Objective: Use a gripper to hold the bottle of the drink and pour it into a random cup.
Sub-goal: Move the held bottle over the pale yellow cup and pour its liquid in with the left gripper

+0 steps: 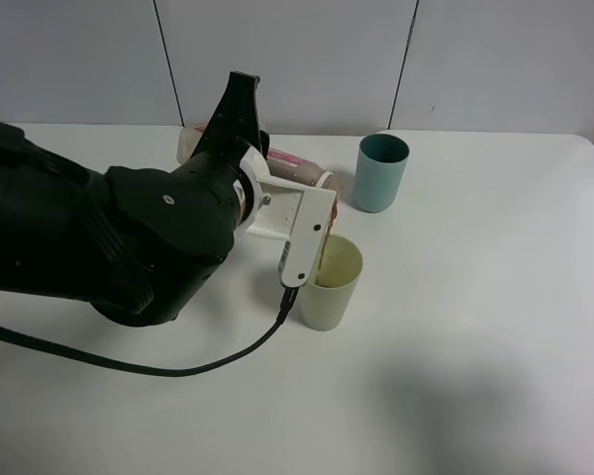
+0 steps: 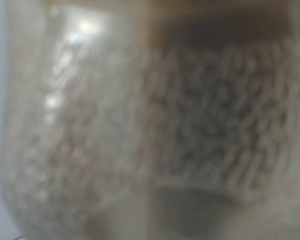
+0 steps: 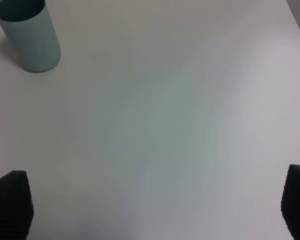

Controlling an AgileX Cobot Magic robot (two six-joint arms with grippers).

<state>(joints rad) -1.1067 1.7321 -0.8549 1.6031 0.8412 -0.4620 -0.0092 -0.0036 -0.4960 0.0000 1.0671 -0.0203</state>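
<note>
Pouring is under way: the bulky black left gripper (image 1: 295,203), jaws clamping the small translucent plastic bottle of brown drink (image 1: 299,166), is holding it tipped over the pale yellow-green plastic tumbler (image 1: 332,282). Next, likely, a slow righting, avoiding the teal plastic tumbler (image 1: 381,173) nearby. The right gripper (image 3: 152,210) is gaping wide, empty. The white surface (image 1: 495,327) rightward is offering open room.

White table (image 1: 495,327), plain and matte. A pale yellow-green cup (image 1: 329,297) stood upright near the middle. A teal tumbler (image 1: 381,178) stood upright farther back and to the right, apart from the cup. A black cable (image 1: 178,368) hung in a loose curve above the near-left surface and rose just beside the cup.
</note>
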